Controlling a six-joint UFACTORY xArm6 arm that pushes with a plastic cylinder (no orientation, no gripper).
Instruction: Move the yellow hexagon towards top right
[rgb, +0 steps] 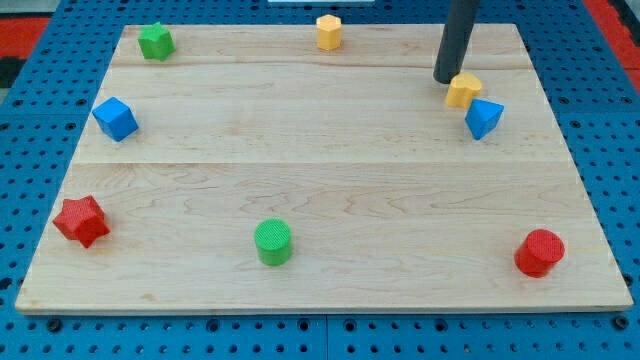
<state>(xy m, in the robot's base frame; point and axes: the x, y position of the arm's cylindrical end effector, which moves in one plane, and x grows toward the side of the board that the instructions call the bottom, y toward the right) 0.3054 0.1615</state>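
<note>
A yellow hexagon (328, 32) stands near the board's top edge, a little right of centre. My tip (446, 80) is well to its right, in the board's upper right part. The tip touches the upper left side of a second yellow block (463, 90), which is heart-shaped. A blue block (484, 118) lies against that yellow block's lower right side. The rod comes down from the view's top.
The wooden board (320, 180) lies on a blue pegboard. A green block (155, 41) is at the top left, a blue cube (115, 118) at the left, a red star (81, 220) at the lower left, a green cylinder (272, 242) at the bottom centre, and a red cylinder (539, 252) at the lower right.
</note>
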